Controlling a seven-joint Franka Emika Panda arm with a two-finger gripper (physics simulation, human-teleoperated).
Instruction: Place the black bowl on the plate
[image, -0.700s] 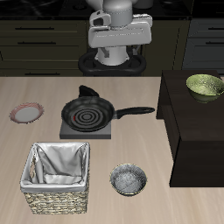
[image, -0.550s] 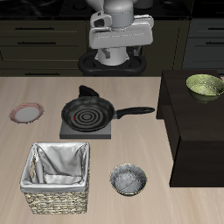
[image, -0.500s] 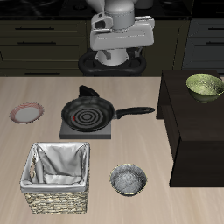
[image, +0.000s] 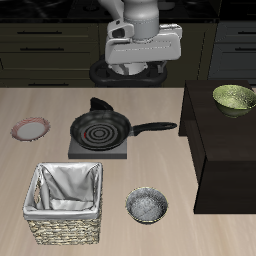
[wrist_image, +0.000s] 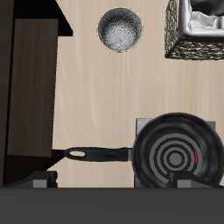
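The gripper hangs high at the table's back, jaw state impossible to tell, holding nothing, so the black bowl sits untouched near the front edge, well apart from the plate.

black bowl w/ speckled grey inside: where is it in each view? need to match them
Exterior view: the small round black bowl sits near the table's front edge, beside the woven basket.
Wrist view: the bowl lies beyond the black frying pan, basket alongside.
Shared landmark: the pan's long handle.
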